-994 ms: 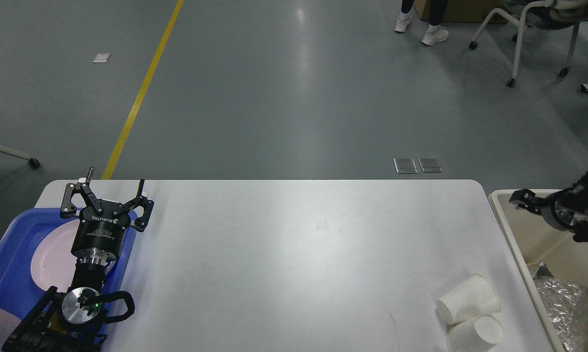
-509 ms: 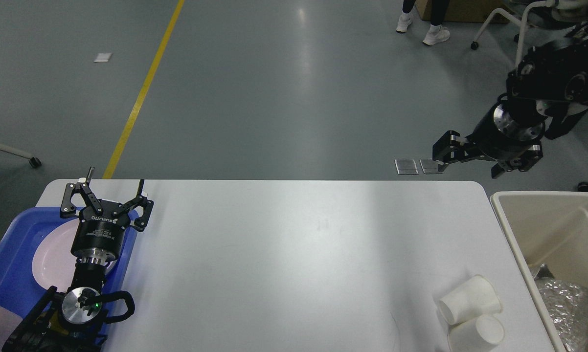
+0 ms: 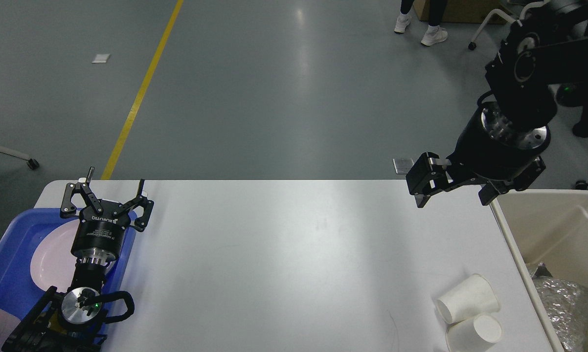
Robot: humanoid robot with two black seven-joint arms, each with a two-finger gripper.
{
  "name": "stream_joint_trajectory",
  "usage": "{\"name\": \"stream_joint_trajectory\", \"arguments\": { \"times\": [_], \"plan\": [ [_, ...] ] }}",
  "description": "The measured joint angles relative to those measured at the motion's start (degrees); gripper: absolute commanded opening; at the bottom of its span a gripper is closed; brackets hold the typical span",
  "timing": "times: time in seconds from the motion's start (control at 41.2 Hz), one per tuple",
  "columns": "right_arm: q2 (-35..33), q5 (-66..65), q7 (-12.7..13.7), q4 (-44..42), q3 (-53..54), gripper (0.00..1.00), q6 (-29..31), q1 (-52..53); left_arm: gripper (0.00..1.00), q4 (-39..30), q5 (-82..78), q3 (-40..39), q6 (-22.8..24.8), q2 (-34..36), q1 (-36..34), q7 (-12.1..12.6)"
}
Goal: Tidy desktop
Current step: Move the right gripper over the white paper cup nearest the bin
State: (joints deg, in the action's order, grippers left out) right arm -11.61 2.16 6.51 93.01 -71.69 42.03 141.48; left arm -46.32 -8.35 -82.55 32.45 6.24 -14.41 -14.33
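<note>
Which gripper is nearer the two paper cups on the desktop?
Right. The right gripper hangs over the desktop's far right corner, beyond the paper cups. The left gripper sits at the far left edge, over the blue tray.

"ROBOTIQ" on left tool body

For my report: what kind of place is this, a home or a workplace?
Probably a lab or workshop. The grey floor carries a yellow line, wheeled office chairs stand at the back, and the white desktop stands on open floor.

Blue tray, beige bin, cups
</note>
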Motion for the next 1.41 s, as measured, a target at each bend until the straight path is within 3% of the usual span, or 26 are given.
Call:
{"name": "stream_joint_trajectory", "arguments": {
  "times": [0.388,0.655,0.994,1.285,1.406],
  "plan": [
    [-0.61,0.68,0.0,0.51,-0.02,1.0,-0.57,-1.85,0.96,0.0,0.0,-0.04,0.0,0.0,0.0,0.0],
    [-0.75,0.36,-0.39,0.64,-0.22,0.87,-6.41,-12.78,0.96,0.0,0.0,-0.03,0.0,0.01,0.0,0.0],
    [-4.93,-0.22,-0.74,0.52,-3.18,0.86,-11.01,-24.43,0.96,0.0,0.0,0.02,0.0,0.0,0.0,0.0],
    [-7.0,-3.38,-0.54,-0.23,-3.28,0.87,-25.54,-37.32,0.96,0.0,0.0,0.02,0.0,-0.01,0.0,0.0],
    [-7.36,-3.82,-0.53,-0.91,-3.38,0.87,-27.31,-40.58,0.96,0.0,0.0,0.02,0.0,-0.01,0.0,0.0]
  ]
}}
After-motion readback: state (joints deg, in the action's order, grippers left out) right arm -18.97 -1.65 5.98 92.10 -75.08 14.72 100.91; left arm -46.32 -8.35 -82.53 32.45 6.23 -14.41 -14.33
